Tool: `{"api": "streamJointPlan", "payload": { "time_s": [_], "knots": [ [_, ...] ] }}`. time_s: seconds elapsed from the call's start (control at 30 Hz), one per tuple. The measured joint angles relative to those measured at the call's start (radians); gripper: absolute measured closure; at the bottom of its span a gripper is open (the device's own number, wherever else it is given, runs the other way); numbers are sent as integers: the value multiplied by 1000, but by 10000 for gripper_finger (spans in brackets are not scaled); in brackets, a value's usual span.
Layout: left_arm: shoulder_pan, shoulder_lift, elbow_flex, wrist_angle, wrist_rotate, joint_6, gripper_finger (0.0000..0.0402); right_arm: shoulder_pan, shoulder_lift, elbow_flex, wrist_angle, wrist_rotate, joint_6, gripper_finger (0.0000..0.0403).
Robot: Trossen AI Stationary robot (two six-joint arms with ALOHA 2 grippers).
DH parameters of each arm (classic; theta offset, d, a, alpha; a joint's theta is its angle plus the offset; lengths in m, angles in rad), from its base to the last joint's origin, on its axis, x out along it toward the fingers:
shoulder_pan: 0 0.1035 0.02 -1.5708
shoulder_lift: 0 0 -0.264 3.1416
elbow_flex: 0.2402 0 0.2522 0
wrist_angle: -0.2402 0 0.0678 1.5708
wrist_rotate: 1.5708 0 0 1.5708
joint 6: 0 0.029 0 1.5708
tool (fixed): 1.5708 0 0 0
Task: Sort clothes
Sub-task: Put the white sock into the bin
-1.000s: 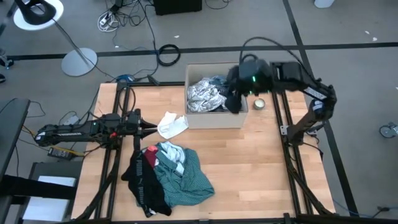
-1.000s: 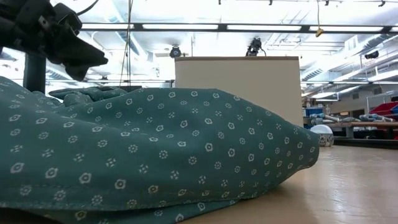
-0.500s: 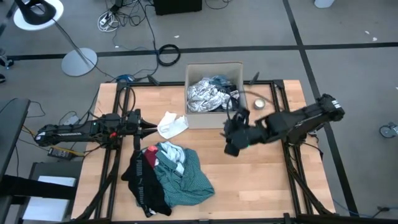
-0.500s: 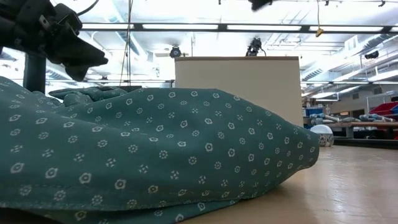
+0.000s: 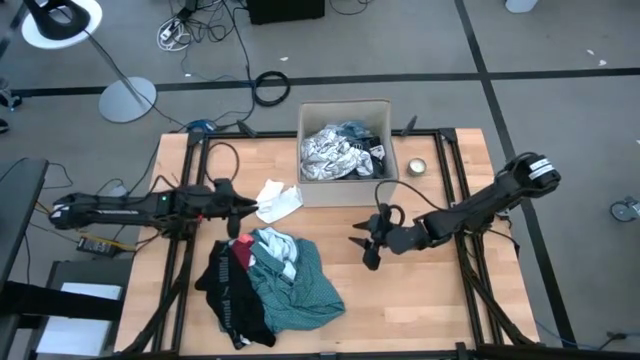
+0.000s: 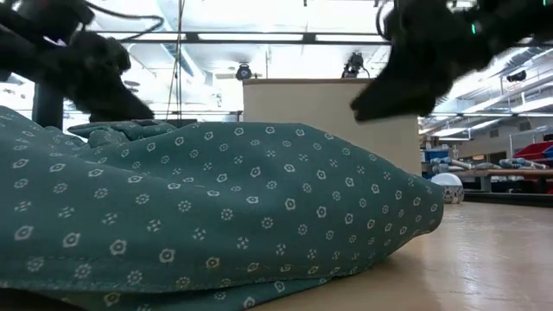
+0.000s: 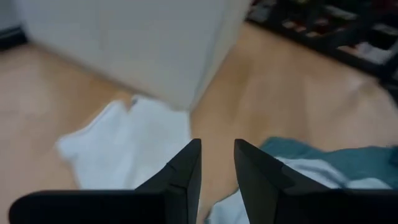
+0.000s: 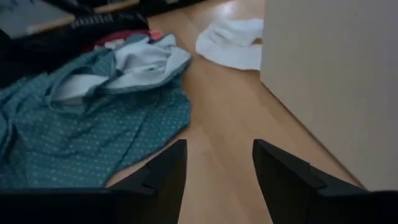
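A pile of clothes lies on the wooden table at the near left: a teal dotted shirt [image 5: 305,295], a light blue shirt [image 5: 275,248] on top of it, and a black piece [image 5: 230,295]. A white piece [image 5: 277,200] lies flat beside the cardboard box [image 5: 345,195], which holds a black-and-white patterned piece [image 5: 330,152]. My left gripper [image 5: 250,210] is open, low over the table between the white piece and the pile. My right gripper [image 5: 362,248] is open and hovers in front of the box, to the right of the pile, with its fingers pointing toward the pile.
A small round tin [image 5: 417,167] stands to the right of the box. Bare table lies under and to the near right of my right gripper. In the low view the teal shirt [image 6: 199,216] fills the foreground, with the box wall [image 6: 328,108] behind it.
My right gripper has swung away from the box and come down toward the table's near edge. It now hangs low over the bare wood in front of the box. My left gripper has tipped down and sunk a little. The clothes have not moved.
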Motion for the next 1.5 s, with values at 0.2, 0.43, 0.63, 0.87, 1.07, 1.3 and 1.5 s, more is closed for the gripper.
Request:
{"api": "streamJointPlan", "payload": {
  "time_s": [0.2, 0.43, 0.63, 0.87, 1.07, 1.3, 1.5],
  "knots": [
    [0, 150, 0, 8, -128, -28, 300, -1, 51, -88, 222, -5, 6, 225],
    [25, 328, 0, 97, -211, -23, 300, -2, 130, -80, 257, -10, 6, 235],
    [55, 488, 0, 231, -211, 35, 300, -3, 167, -80, 303, -24, 5, 236],
    [85, 660, 0, 396, -201, 125, 300, -3, 167, -80, 352, -35, -19, 238],
    [102, 802, 0, 422, -159, 98, 312, -3, 167, -80, 362, -51, -22, 238],
    [105, 819, 25, 400, -174, 14, 393, -3, 167, -80, 364, -52, -22, 238],
    [103, 694, 189, 145, -161, 48, 399, -3, 167, -80, 359, -52, -28, 238]
  ]
}}
